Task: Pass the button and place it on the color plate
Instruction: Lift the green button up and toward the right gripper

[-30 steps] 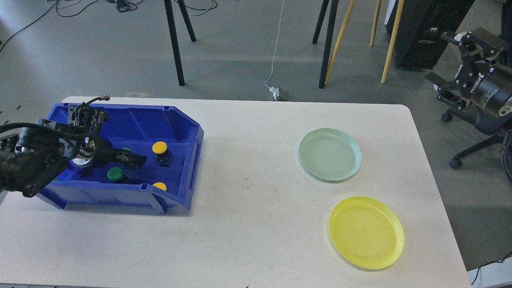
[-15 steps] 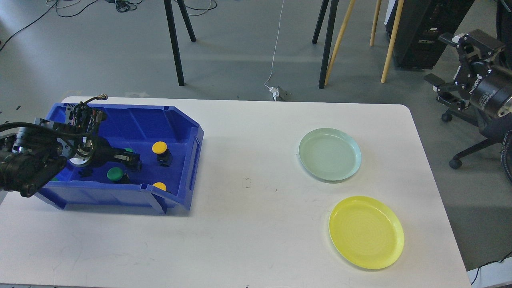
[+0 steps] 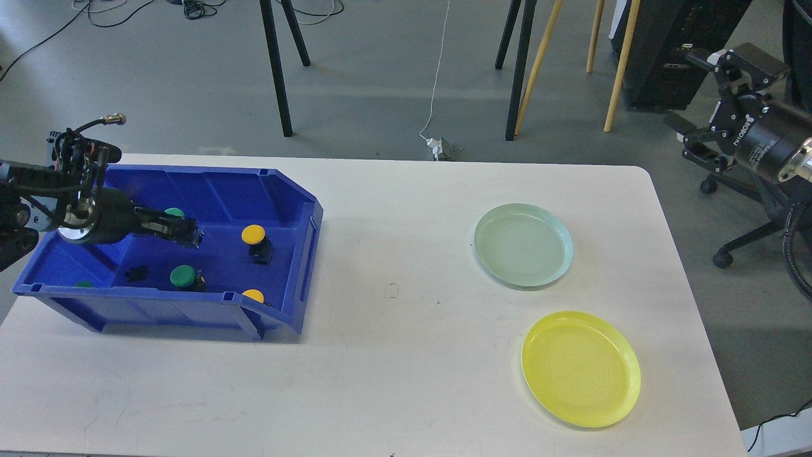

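Note:
My left gripper (image 3: pixel 183 232) hangs raised inside the blue bin (image 3: pixel 279 184) and looks shut on a green button (image 3: pixel 173 213), whose cap shows just above the fingers. Loose in the bin lie a yellow button (image 3: pixel 253 235), a green button (image 3: pixel 183 275), a second yellow button (image 3: pixel 254 296) at the front wall and a bit of green (image 3: pixel 82 284) at the front left. The pale green plate (image 3: pixel 523 244) and the yellow plate (image 3: pixel 580 368) sit bare on the table's right side. My right gripper (image 3: pixel 690 95) is open and empty, off the table's right edge.
The white table (image 3: pixel 393 355) spans the view between bin and plates. A small black part (image 3: pixel 135 273) lies in the bin. Behind the table stand tripod legs (image 3: pixel 279 70) and wooden poles (image 3: pixel 539 63), and to its right an office chair base (image 3: pixel 736 244).
My left gripper rose and pulled back to the left, taking a green button up off the bin floor. My right gripper drifted slightly left.

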`<state>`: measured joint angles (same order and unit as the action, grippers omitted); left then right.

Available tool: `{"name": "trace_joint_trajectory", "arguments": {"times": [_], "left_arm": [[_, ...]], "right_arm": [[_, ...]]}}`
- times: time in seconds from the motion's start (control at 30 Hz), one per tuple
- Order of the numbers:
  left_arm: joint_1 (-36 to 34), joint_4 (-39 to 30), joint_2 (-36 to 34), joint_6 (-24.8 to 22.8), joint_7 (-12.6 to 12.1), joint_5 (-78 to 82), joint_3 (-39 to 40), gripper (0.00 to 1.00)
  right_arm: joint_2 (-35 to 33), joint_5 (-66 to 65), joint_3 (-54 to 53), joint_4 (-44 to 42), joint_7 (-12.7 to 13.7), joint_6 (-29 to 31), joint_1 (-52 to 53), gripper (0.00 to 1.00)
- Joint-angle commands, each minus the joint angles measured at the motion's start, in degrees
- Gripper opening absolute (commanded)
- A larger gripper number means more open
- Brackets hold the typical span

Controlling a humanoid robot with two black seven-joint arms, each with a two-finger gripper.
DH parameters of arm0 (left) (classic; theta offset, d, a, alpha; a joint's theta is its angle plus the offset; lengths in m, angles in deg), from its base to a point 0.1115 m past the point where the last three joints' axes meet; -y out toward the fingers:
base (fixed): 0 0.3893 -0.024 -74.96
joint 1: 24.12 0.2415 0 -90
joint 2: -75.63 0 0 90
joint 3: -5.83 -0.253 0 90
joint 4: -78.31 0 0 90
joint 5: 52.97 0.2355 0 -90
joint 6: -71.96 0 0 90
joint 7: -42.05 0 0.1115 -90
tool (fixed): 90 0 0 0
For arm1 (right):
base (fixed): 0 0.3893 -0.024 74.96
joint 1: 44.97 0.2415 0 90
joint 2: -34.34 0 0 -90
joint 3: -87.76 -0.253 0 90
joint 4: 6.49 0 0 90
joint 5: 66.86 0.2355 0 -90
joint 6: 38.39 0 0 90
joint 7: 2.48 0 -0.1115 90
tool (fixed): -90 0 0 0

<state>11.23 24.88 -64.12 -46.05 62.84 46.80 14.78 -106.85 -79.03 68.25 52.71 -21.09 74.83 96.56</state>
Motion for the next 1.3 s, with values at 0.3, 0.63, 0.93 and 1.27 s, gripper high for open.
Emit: {"name": "trace_joint_trajectory", "arguments": {"times": [0.3, 0.63, 0.93, 1.27], "left_arm": [[-5.3, -10.6, -12.6, 0.0, 0.3, -9.3, 11.1, 0.27], [-15.6, -10.6, -6.1, 0.0, -1.5, -18.8, 17.1, 0.27], [-18.0, -10.6, 5.3, 0.0, -1.5, -20.0, 18.8, 0.27], [-17.2, -10.7, 17.6, 6.3, -0.2, -17.8, 17.6, 0.27]], "right_arm": [[4.9, -0.2, -7.6, 0.2, -3.5, -4.2, 0.1, 0.98], [8.9, 0.1, -7.8, 0.5, -3.5, -4.6, 1.6, 0.99], [13.5, 4.6, -8.6, 4.3, 3.8, -1.1, 0.7, 0.99], [12.9, 6.0, -9.4, 12.3, 3.8, -0.4, -0.9, 0.99]]}}
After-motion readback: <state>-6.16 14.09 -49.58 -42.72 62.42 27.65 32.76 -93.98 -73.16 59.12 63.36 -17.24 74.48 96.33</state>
